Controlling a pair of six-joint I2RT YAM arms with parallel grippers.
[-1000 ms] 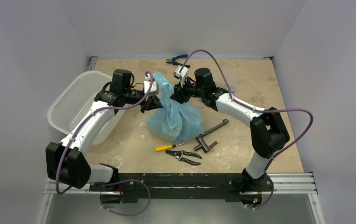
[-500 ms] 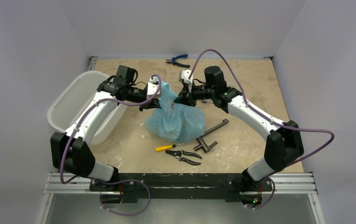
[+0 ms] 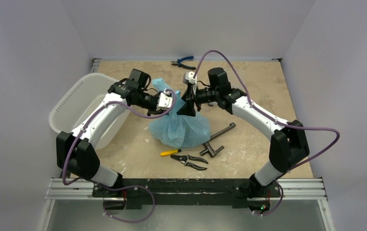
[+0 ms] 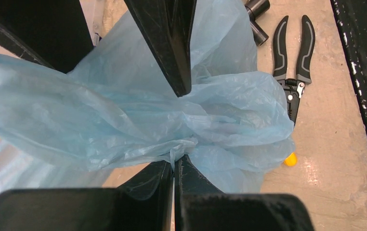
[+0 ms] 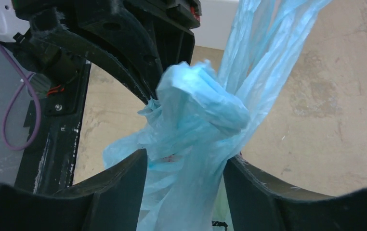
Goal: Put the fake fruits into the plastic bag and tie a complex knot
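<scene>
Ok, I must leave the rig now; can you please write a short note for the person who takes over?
Left gripper: shut, pinching a fold of the plastic bag.
Right gripper: jaws apart around the bunched film above the bag, no clear grip.
Fake fruits: none visible on the table; probably inside the bulging bag.
Done: bag neck gathered, a knot begun.
Left to do: tighten and finish the knot, then release.

Soft even light, blurry wrist-view foregrounds
</scene>
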